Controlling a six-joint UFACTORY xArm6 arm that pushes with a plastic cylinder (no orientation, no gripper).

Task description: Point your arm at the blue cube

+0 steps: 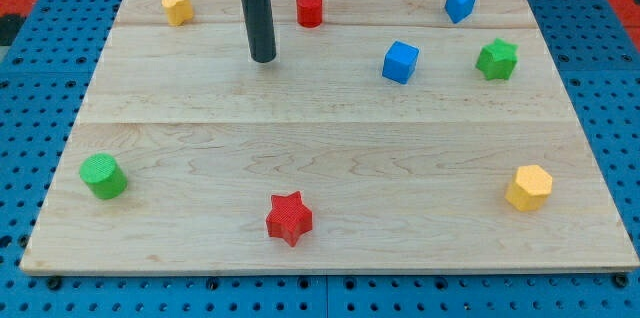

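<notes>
Hazard entry: my tip (263,59), a bare rod with no jaws and holding nothing, stands near the table's (320,158) top edge beside the red cylinder (310,9); the blue cube (400,62) lies toward the top-right corner, where I might mistake the other blue block (460,4) for it.

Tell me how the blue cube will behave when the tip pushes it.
The blue cube has flat faces, so it will probably slide, not roll. It looks small and rigid, likely light. My tip is to its left in the view; an off-centre push may spin it.
</notes>
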